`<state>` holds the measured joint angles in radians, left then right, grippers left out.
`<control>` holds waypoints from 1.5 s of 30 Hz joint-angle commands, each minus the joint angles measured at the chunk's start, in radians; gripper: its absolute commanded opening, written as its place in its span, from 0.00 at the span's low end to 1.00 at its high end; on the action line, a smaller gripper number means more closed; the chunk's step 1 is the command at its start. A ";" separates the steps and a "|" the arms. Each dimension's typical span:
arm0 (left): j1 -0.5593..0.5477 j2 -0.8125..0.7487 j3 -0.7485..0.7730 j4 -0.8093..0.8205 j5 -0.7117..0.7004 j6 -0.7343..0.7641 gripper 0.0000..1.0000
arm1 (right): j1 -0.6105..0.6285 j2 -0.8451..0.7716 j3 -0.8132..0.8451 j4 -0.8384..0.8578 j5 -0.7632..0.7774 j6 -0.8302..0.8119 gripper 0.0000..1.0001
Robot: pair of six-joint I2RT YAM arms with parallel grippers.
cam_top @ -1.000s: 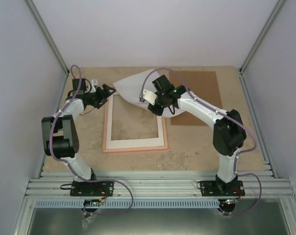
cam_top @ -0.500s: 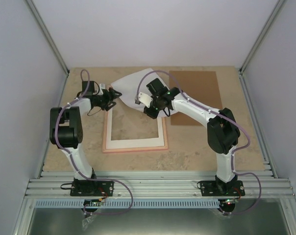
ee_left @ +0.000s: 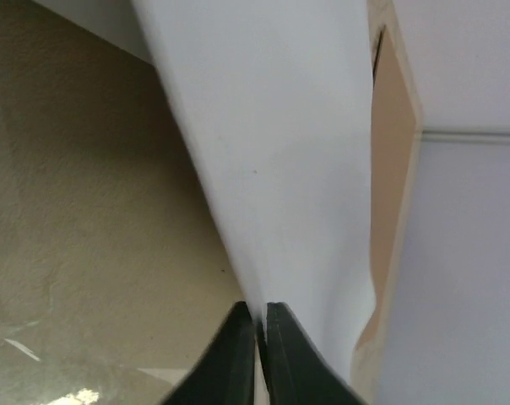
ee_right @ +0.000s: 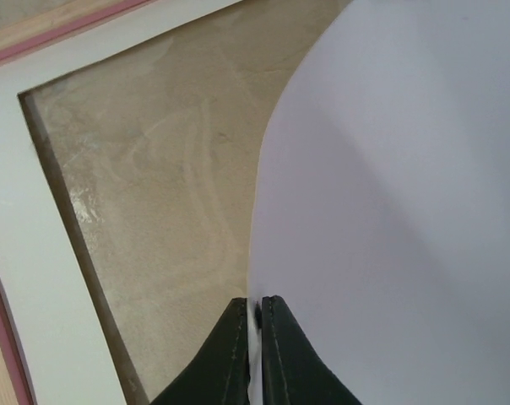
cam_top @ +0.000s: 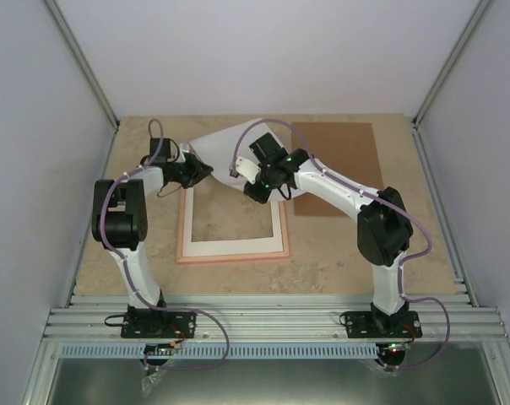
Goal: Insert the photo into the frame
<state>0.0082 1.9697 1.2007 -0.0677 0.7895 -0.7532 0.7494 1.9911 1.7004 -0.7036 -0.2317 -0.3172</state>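
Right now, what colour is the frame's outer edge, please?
Salmon pink; the frame shows best in right wrist view.

Bottom centre: right gripper (ee_right: 255,305), its two dark fingers (ee_right: 234,354) pressed together on the left edge of the photo (ee_right: 390,211), with only a sliver of sheet between them. The photo shows its plain white side. It fills the right half of the view, its edge curving, a soft shadow across it. To the left and above is the frame (ee_right: 31,253): a broad white inner border and a thin pink outer strip. The mottled beige table (ee_right: 154,186) shows through the frame's opening. The photo overlaps that opening; contact with the table cannot be told.
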 commanded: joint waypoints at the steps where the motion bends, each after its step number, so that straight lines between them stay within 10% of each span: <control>1: 0.001 0.006 0.039 -0.073 0.019 0.083 0.00 | 0.005 -0.020 -0.020 -0.049 -0.062 -0.027 0.13; 7: 0.001 -0.001 0.039 -0.281 0.020 0.308 0.00 | -0.111 -0.108 -0.106 -0.088 -0.287 -0.099 0.69; 11: 0.001 -0.016 0.051 -0.424 0.014 0.458 0.00 | -0.262 -0.111 -0.052 -0.193 -0.584 -0.155 0.84; 45: 0.055 -0.066 0.166 -0.689 -0.365 0.834 0.00 | -0.407 -0.045 -0.088 -0.074 -0.478 -0.056 0.82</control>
<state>0.0547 1.8896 1.3674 -0.7368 0.4377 0.0727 0.3439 1.9301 1.6211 -0.7937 -0.7319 -0.3813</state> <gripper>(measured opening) 0.017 0.822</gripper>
